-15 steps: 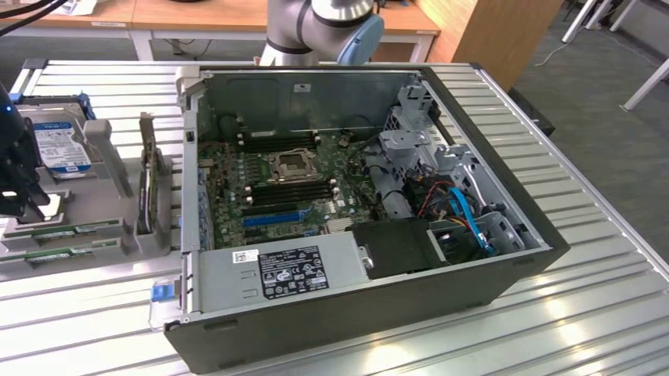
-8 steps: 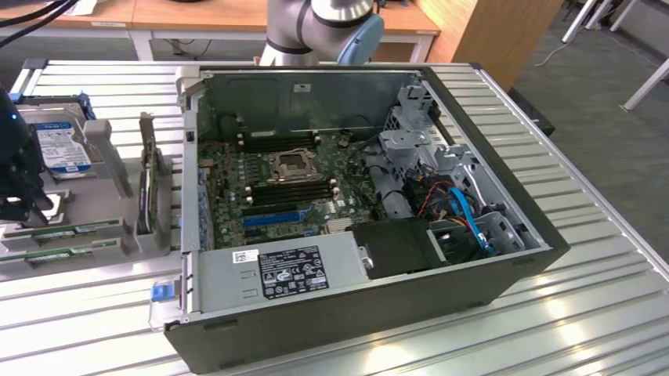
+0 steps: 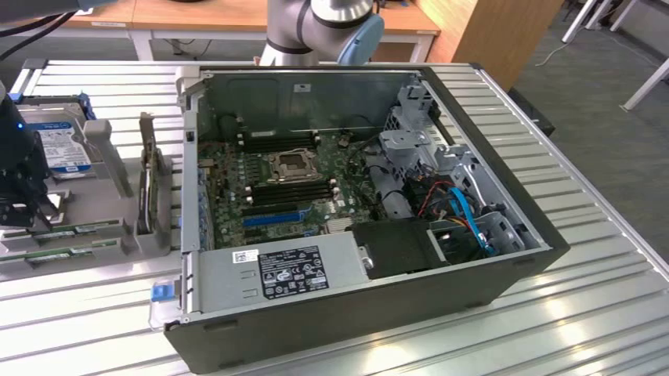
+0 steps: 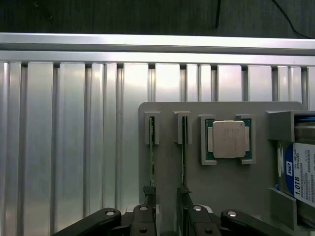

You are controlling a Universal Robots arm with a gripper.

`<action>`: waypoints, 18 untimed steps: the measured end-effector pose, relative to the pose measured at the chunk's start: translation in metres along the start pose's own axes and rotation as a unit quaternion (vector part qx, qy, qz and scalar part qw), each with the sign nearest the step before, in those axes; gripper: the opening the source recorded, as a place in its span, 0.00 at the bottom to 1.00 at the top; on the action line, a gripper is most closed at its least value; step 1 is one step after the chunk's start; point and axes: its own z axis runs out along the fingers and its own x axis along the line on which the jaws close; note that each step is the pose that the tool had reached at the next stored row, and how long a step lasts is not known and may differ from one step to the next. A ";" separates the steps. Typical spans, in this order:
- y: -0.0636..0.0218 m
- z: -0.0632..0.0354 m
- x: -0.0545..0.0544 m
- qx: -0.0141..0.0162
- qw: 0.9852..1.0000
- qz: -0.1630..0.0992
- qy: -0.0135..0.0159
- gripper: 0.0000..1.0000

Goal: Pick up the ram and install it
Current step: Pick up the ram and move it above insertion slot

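Two ram sticks stand on edge in slots of a grey holder [image 4: 221,187]: one ram stick [image 4: 152,157] and a second ram stick [image 4: 183,157] beside it. My gripper [image 4: 166,199] hovers just above their near ends, open and holding nothing, with one fingertip [image 4: 149,192] over each stick. In the exterior view the gripper [image 3: 27,207] hangs over the holder at the exterior view's left, above the green ram sticks [image 3: 74,231]. The open computer case [image 3: 502,274] shows its motherboard with black memory slots [image 3: 287,192] beside the processor socket [image 3: 290,164].
A square silver processor chip [image 4: 228,139] and a hard drive [image 4: 301,172] sit in the same holder. A thin card [image 3: 146,188] stands upright in the holder, at its side nearest the case. The ribbed metal table [image 4: 74,147] ends at a rail [image 4: 147,42]. The arm's base [image 3: 313,27] rises behind the case.
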 end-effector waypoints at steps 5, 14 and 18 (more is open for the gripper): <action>0.0000 0.0007 0.000 0.000 1.000 0.000 0.000 0.31; -0.0001 0.0006 0.007 0.000 1.000 0.000 0.000 0.31; -0.0002 0.0017 0.007 0.000 1.000 0.000 0.000 0.31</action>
